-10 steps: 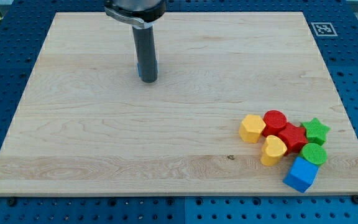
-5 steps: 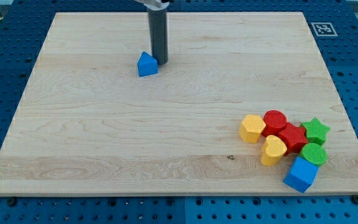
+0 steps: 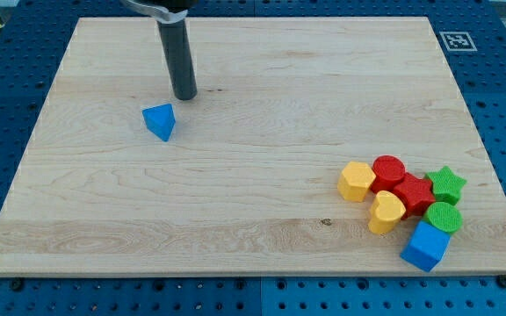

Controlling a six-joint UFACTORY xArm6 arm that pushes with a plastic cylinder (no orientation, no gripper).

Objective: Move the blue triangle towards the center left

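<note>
The blue triangle [image 3: 160, 121] lies on the wooden board [image 3: 235, 184], left of the middle and in the upper half of the view. My tip [image 3: 184, 96] stands just above and to the right of it, a small gap away, not touching. The dark rod rises from the tip to the view's top edge.
A cluster of blocks sits at the view's lower right: a yellow hexagon [image 3: 356, 181], a red cylinder [image 3: 388, 169], a red star [image 3: 414, 192], a yellow heart [image 3: 386, 211], a green star [image 3: 448, 183], a green cylinder [image 3: 444, 217] and a blue cube [image 3: 426, 246]. A marker tag [image 3: 457, 40] sits at the top right.
The blue triangle has slid down and to the left and turned. My tip has moved left, following it from the upper right.
</note>
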